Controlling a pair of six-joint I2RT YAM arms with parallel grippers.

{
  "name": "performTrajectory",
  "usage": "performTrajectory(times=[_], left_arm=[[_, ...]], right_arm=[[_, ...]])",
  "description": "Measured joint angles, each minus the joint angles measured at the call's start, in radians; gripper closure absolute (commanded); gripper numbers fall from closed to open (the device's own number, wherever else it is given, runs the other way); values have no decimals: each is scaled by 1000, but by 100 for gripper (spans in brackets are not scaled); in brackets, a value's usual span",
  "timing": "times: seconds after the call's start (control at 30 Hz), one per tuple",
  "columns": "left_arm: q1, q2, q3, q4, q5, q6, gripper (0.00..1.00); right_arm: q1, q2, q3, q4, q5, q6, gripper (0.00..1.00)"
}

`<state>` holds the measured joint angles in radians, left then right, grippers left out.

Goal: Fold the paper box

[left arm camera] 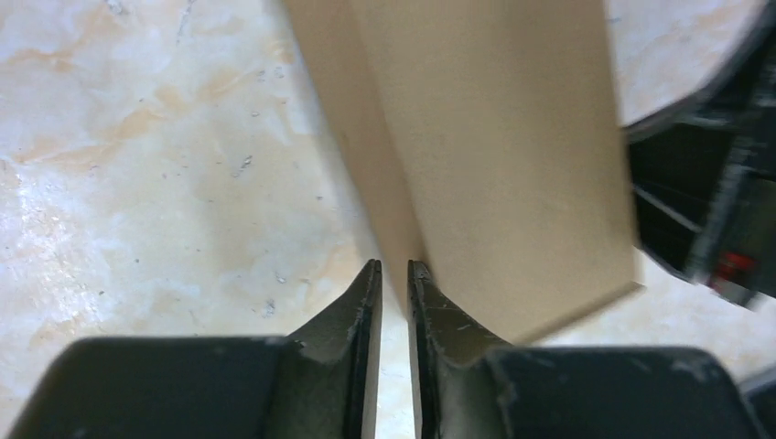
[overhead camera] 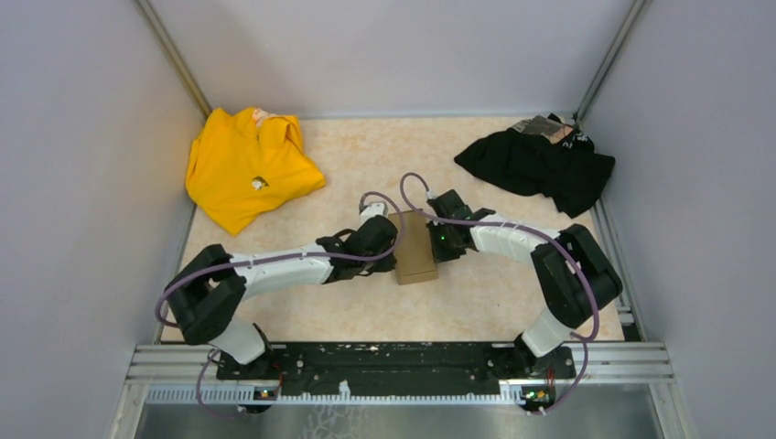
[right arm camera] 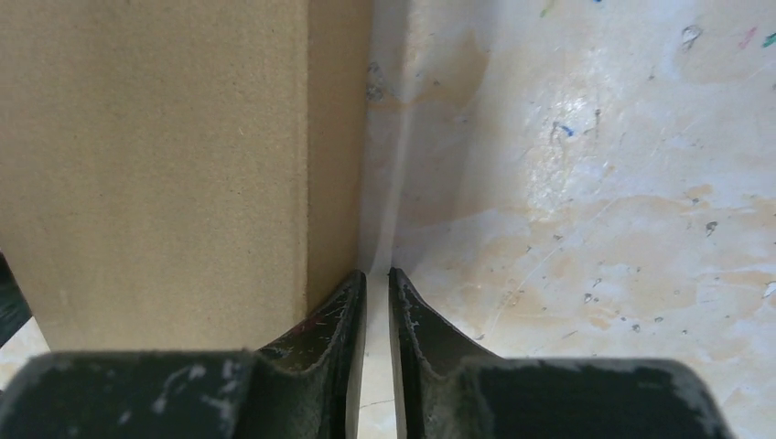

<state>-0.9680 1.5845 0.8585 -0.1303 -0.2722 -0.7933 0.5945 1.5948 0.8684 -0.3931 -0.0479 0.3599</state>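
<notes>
The paper box (overhead camera: 414,249) is a small brown carton standing folded on the table middle between both arms. My left gripper (overhead camera: 388,240) sits against its left side and my right gripper (overhead camera: 439,240) against its right side. In the left wrist view the paper box (left arm camera: 494,155) rises just beyond the left gripper (left arm camera: 394,267), whose jaws stand a narrow gap apart with bare table between them. In the right wrist view the paper box (right arm camera: 156,165) fills the left, beside the right gripper (right arm camera: 377,273), which is also slightly open and holds nothing.
A yellow garment (overhead camera: 247,165) lies at the back left and a black garment (overhead camera: 540,165) at the back right. Grey walls close in the marbled table (overhead camera: 476,302) on three sides. The right arm's dark body (left arm camera: 723,201) shows past the box.
</notes>
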Motion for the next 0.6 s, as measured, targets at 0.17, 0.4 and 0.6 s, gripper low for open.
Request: performTrajectory(times=[0.17,0.4,0.6], left_arm=[[40,-108,11,-26,-21,4,77],[229,-90,9,23,6,66,89],[291,86,107,34,55,130,97]], right_arm=[[-80,13,17,-1,-25,-27,83],[-134,151,189,-14,-27,-71,89],[-135,256,341,-17,-36,-92,100]])
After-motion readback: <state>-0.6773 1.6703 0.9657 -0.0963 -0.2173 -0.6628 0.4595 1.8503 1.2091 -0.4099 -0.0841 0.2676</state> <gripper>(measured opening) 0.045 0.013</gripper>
